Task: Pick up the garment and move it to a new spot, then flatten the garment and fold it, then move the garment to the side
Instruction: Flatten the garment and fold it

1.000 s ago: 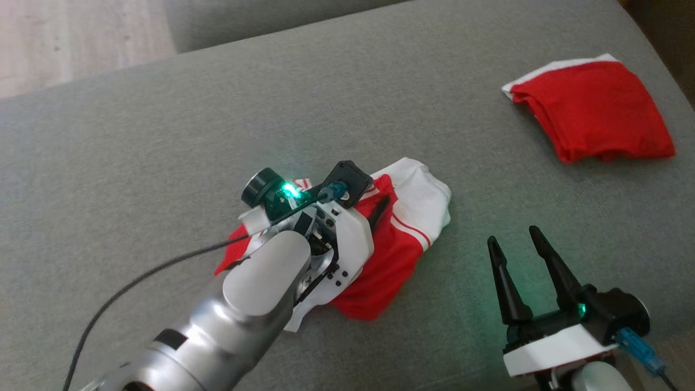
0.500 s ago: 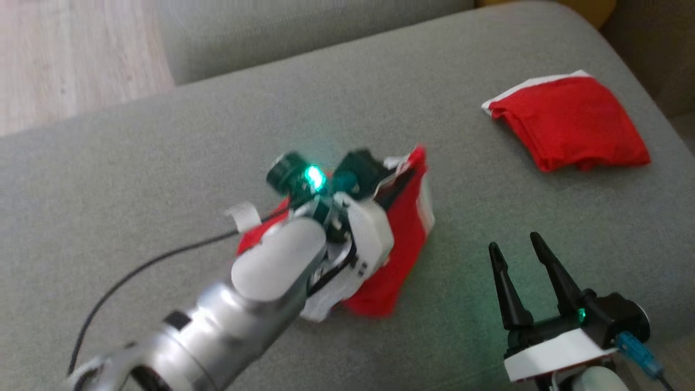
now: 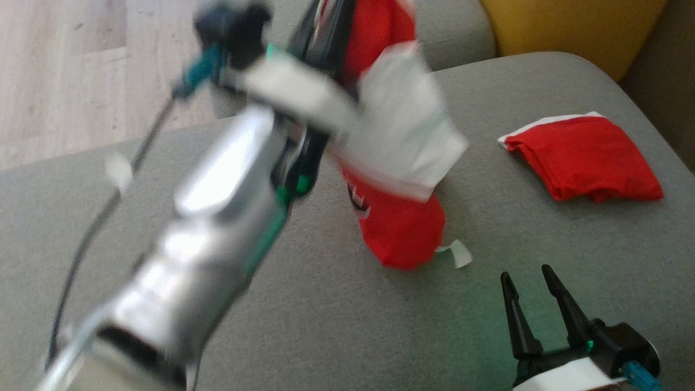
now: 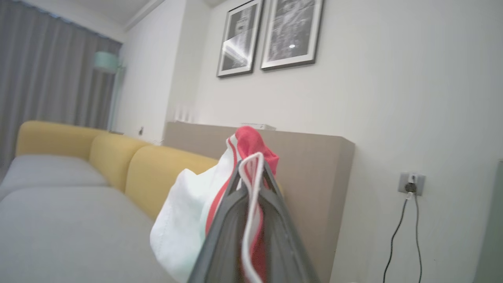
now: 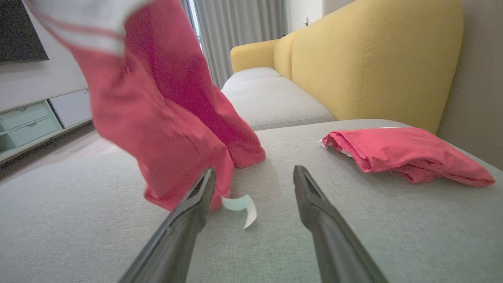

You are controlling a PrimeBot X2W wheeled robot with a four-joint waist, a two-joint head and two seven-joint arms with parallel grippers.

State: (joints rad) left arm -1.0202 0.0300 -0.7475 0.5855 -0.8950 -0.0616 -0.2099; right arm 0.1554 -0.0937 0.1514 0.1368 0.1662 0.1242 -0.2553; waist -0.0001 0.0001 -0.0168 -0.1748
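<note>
The garment [image 3: 402, 228] is red with white panels and red stripes. It hangs above the grey sofa seat [image 3: 336, 326], its lower end just over the cushion with a white label [image 3: 456, 253] dangling. My left gripper [image 3: 328, 21] is raised high and shut on the garment's upper edge. In the left wrist view the fingers [image 4: 253, 167] pinch the white and red cloth [image 4: 188, 220]. My right gripper [image 3: 528, 274] stands open low at the right, apart from the garment; in the right wrist view it [image 5: 253, 171] points at the hanging cloth [image 5: 173, 118].
A second, folded red garment [image 3: 583, 157] lies on the seat at the right, near the yellow backrest [image 3: 570, 27]. Wooden floor [image 3: 65, 65] lies beyond the seat's far left edge. Bare cushion spreads left and front of the hanging cloth.
My left gripper closed on the garment and rose, lifting it off the seat until it hangs. The head view also shifted. The right gripper stayed open in place.
</note>
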